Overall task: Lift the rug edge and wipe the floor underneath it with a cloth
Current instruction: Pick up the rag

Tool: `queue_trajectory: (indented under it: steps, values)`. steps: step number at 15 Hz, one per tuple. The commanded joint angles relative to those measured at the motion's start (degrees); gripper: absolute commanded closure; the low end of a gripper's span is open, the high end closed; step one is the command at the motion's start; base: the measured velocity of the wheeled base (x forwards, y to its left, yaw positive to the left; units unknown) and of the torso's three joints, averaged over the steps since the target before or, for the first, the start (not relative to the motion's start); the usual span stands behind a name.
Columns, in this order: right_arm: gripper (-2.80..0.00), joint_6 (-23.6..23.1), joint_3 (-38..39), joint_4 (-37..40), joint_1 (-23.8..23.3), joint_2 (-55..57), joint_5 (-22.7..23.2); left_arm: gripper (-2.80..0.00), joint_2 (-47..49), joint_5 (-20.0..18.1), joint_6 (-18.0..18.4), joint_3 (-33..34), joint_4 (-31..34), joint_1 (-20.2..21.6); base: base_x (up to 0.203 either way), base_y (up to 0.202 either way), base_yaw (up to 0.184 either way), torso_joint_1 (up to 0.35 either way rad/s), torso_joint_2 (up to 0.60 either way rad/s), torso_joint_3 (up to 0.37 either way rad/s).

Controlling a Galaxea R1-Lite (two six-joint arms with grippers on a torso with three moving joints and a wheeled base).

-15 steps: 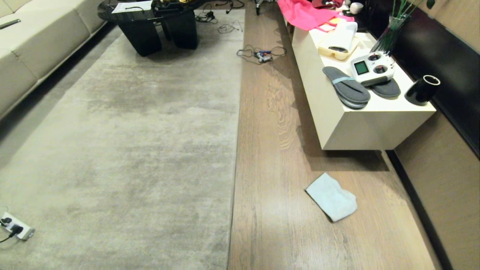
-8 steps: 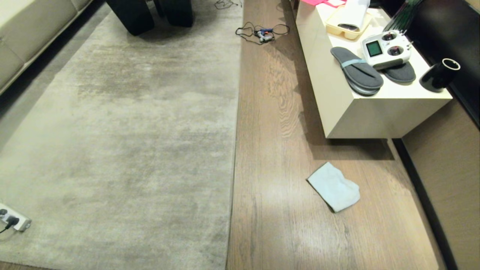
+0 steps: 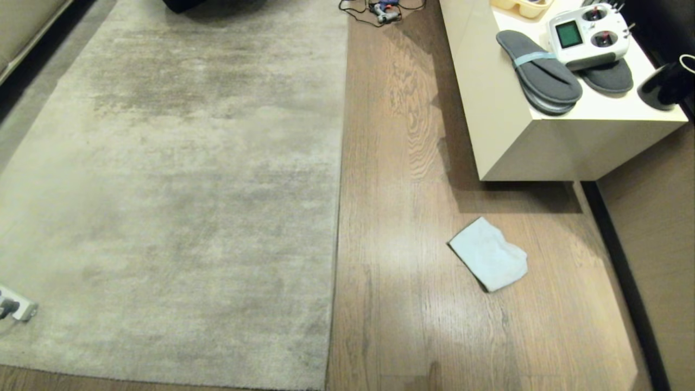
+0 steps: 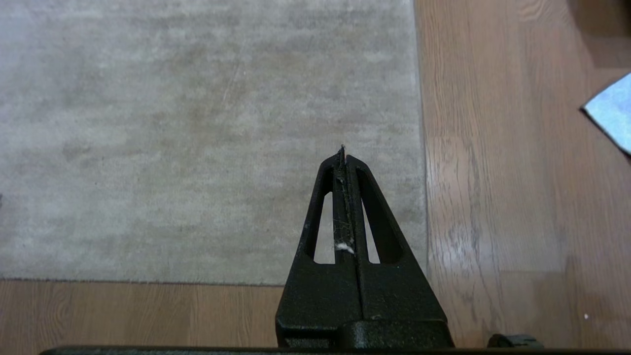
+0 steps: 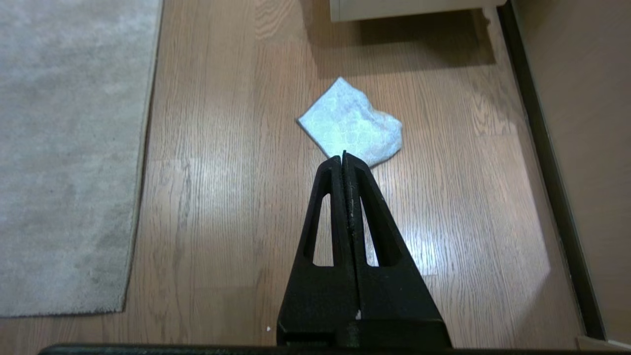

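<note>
Looked soft and light: cloth (image 5: 351, 127) on floor (image 3: 412, 326), best pinched at raised fold. Both grippers (image 4: 343, 148) (image 5: 343, 154) closed, empty.

mottled beige-grey rug (image 3: 179, 179), pale mint-blue cloth (image 3: 490, 255), brown wood-grain floor (image 3: 396, 217)

Crumpled mint cloth (image 3: 490, 254) on floor (image 3: 402, 304) beside flat rug edge (image 3: 335, 217).
</note>
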Motion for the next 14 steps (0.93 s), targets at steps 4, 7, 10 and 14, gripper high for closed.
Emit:
queue_trajectory:
  steps: [4, 7, 10, 14]
  values:
    - [0.00, 0.00, 0.00, -0.02, 0.01, 0.00, -0.06, 0.00, 0.00, -0.09, -0.03, 0.00, 0.09, 0.00, 0.000, 0.000, 0.000, 0.001, 0.00, -0.198]
    - [0.00, 0.00, 0.00, -0.02, 0.01, 0.00, -0.08, 0.00, 0.00, 0.00, -0.03, 0.00, 0.00, 0.00, 0.000, 0.000, 0.000, 0.004, 0.00, -0.201]
    - [0.00, 0.00, 0.00, -0.02, 0.01, 0.00, 0.01, 0.00, 0.00, -0.09, -0.03, 0.00, 0.00, 0.00, 0.000, 0.000, 0.000, 0.001, 0.00, -0.198]
    - [0.00, 0.00, 0.00, -0.02, 0.01, 0.00, -0.07, 0.00, 0.00, -0.09, -0.03, 0.00, 0.00, 0.00, 0.000, 0.000, 0.000, 0.001, 0.00, -0.198]
